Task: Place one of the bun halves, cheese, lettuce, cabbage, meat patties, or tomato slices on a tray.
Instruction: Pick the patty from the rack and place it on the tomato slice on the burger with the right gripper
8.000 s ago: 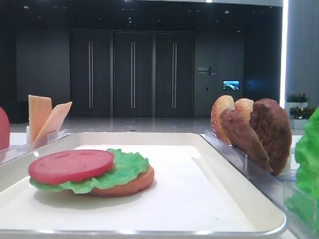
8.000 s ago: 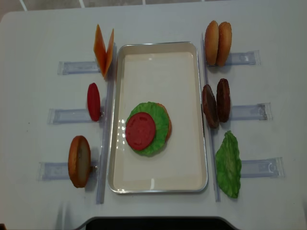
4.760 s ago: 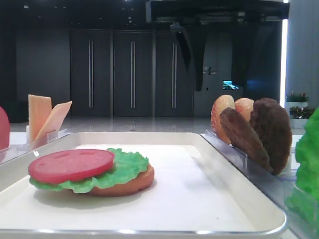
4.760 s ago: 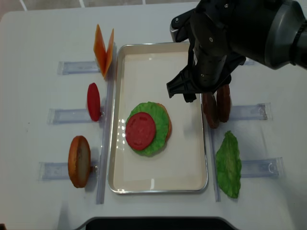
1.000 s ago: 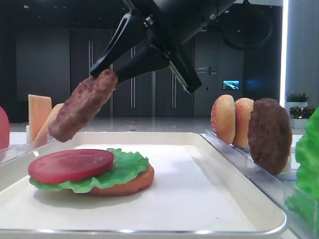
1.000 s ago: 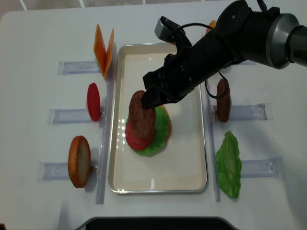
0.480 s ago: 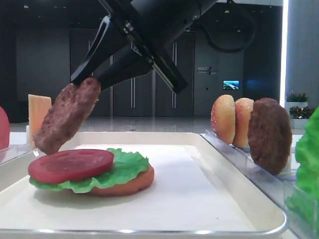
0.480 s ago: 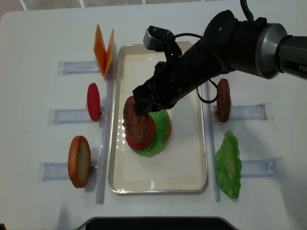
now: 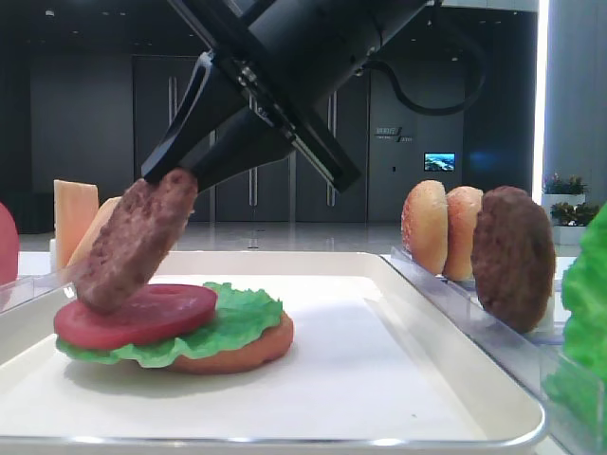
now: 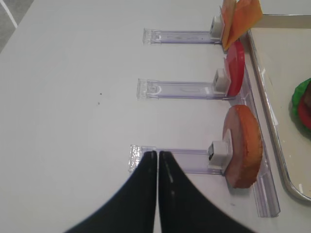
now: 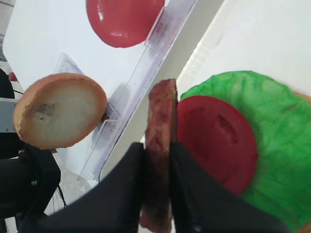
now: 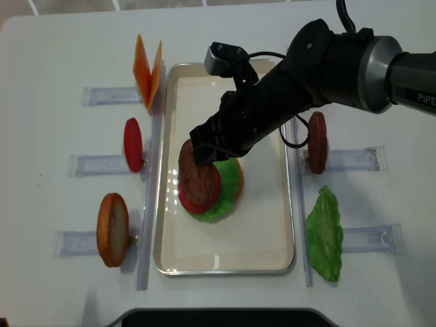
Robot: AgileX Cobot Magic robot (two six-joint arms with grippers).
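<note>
Right gripper [image 11: 156, 194] jaws clamped on one meat patty [image 12: 198, 178], held tilted on edge, lower rim touching the tomato slice [image 9: 137, 314] stacked on lettuce [image 12: 230, 182] and bun in the tray [image 12: 259, 235]. Right arm is reached across leftward. Left gripper [image 10: 157, 167] jaws together, nothing held, over the worktop [image 10: 73, 97].

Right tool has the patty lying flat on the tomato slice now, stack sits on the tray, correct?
Not flat. The right tool holds the meat patty tilted, only its lower edge meeting the tomato slice, as the low exterior view shows. The stack does sit on the tray.
</note>
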